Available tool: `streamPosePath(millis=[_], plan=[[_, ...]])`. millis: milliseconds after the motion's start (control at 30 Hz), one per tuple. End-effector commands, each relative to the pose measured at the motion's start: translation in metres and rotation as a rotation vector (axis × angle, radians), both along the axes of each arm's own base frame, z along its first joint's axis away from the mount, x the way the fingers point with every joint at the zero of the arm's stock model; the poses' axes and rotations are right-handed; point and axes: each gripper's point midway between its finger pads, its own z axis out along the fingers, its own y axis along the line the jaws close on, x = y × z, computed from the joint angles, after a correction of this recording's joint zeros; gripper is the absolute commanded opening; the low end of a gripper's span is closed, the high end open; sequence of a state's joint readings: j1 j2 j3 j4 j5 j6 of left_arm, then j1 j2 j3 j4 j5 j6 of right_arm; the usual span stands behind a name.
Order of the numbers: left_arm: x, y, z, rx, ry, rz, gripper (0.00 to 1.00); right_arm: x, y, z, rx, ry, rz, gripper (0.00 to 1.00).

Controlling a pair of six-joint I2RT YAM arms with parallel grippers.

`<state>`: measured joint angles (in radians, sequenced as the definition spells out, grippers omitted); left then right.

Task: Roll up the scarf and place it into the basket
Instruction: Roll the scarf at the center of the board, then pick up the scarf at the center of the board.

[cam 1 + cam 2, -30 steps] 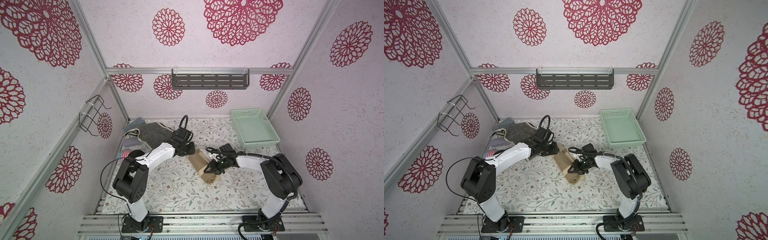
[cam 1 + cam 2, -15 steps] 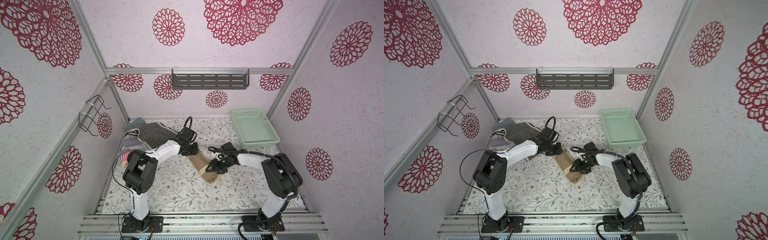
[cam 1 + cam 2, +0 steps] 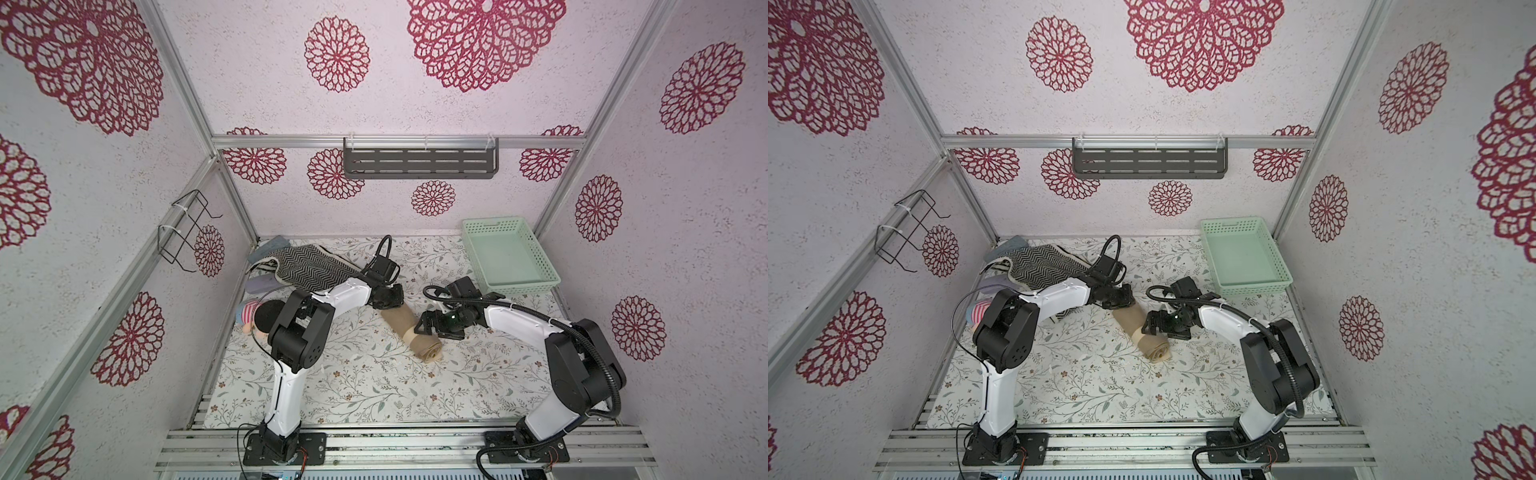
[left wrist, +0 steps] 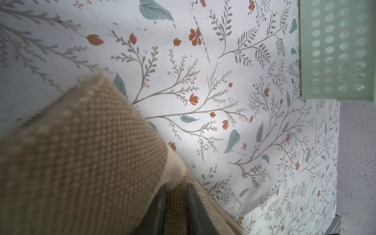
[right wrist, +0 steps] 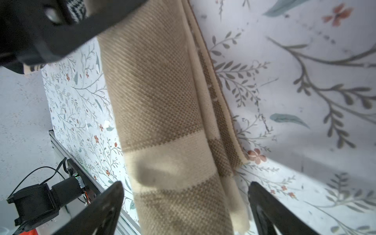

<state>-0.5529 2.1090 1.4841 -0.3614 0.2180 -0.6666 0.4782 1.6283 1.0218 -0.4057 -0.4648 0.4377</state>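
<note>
The rolled tan scarf (image 3: pixel 405 328) is lying slantwise on the floral counter (image 3: pixel 353 374), well short of the mint-green basket (image 3: pixel 521 287) in the far right corner, with the left jaws pinching its far end and the right jaws standing wide open astride its middle, gripping nothing.

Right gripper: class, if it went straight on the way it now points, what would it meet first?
The rolled scarf. The right gripper stands open astride it, the roll lying directly ahead; how near it is, the pictures leave hard to judge.
</note>
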Motion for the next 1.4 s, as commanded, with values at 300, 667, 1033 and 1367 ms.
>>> streamPosePath(millis=[300, 667, 1033, 1367], plan=[[-0.002, 0.002, -0.029, 0.017, 0.049, 0.016, 0.22, 0.04, 0.01, -0.013, -0.045, -0.062, 0.034, 0.99], [-0.008, 0.019, -0.026, 0.054, 0.041, 0.065, 0.21, 0.013, 0.01, -0.06, -0.021, 0.067, 0.014, 0.88], [-0.009, 0.028, -0.02, 0.048, 0.035, 0.115, 0.21, -0.017, 0.03, -0.08, 0.066, 0.159, 0.006, 0.54], [0.001, 0.073, 0.09, 0.022, -0.137, 0.211, 0.47, 0.018, 0.052, -0.033, 0.178, 0.031, 0.018, 0.0]])
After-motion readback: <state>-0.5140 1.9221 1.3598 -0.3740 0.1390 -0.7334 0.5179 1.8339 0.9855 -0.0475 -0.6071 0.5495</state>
